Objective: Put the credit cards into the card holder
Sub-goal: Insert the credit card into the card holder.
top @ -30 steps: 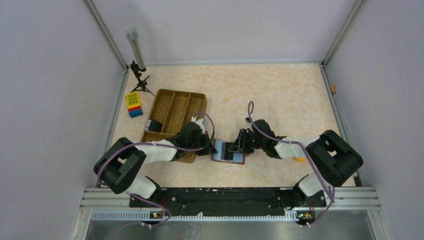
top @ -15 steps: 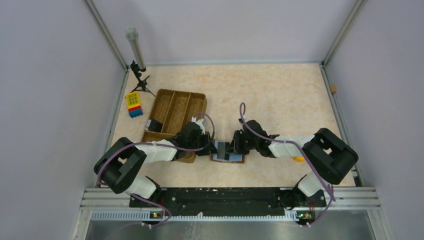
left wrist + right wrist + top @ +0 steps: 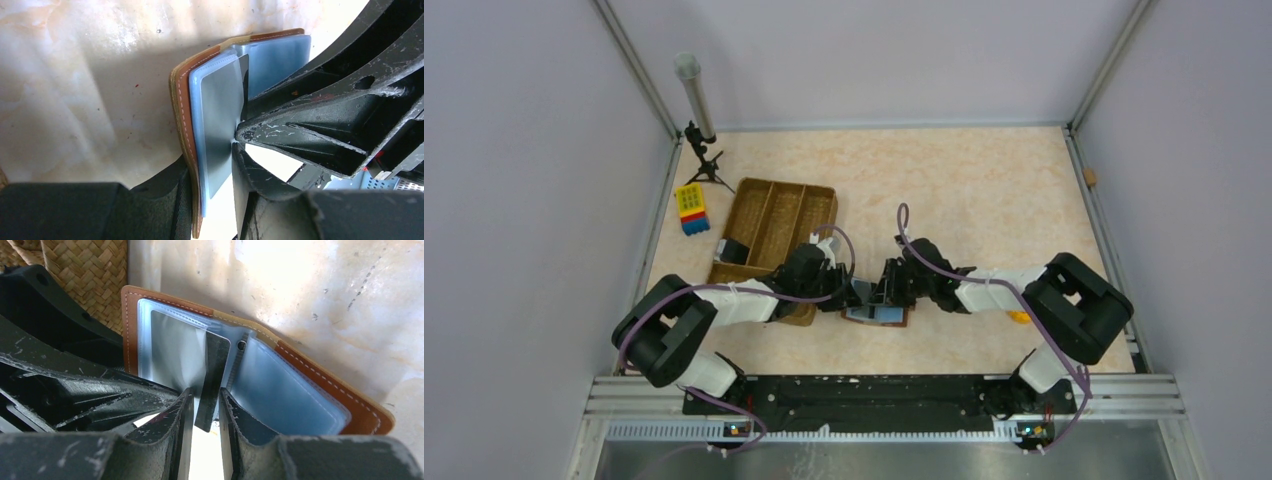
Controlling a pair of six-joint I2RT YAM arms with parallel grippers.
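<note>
pale marbled desk (image 3: 984,200) under both arms. from above, only a glimpse of card holder (image 3: 879,316) lying open near woven tray (image 3: 774,225). from the wrists, reveals clear sleeves and a dark credit card (image 3: 214,375) mostly inside one, its bare edge at right pincer (image 3: 205,392) fingers; cannot tell whether clamped or loose. left pincer (image 3: 212,165) part open, released, straddling the holder's brown flap.

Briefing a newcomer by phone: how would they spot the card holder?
On the marbled table, look at the near end of the woven tray, to its right. The card holder sits open there: small, brown, white-stitched, with bluish clear sleeves, unlike the big tray.
</note>
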